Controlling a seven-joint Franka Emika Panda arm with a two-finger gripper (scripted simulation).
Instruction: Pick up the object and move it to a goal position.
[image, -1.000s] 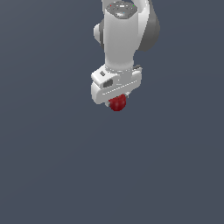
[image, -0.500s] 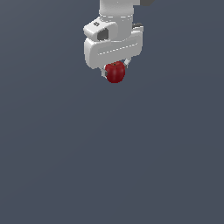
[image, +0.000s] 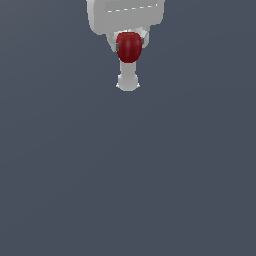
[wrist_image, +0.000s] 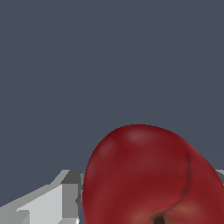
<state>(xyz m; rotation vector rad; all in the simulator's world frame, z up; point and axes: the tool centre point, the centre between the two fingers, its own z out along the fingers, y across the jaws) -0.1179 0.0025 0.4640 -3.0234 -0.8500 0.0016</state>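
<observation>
Right now your gripper (image: 128, 50) is clamped on the dark red object (image: 129, 46), up near the top edge of the exterior view. You see the object sitting just under the white gripper body, between the fingers (image: 128, 80); part of the robot behind pokes out below it. Most of the arm is cut off by the frame. Up close in the wrist view, the object (wrist_image: 151, 179) fills the foreground, with a faint crease on its skin and a grey-white finger (wrist_image: 48, 203) touching its side. Plain dark grey backdrop everywhere else.
</observation>
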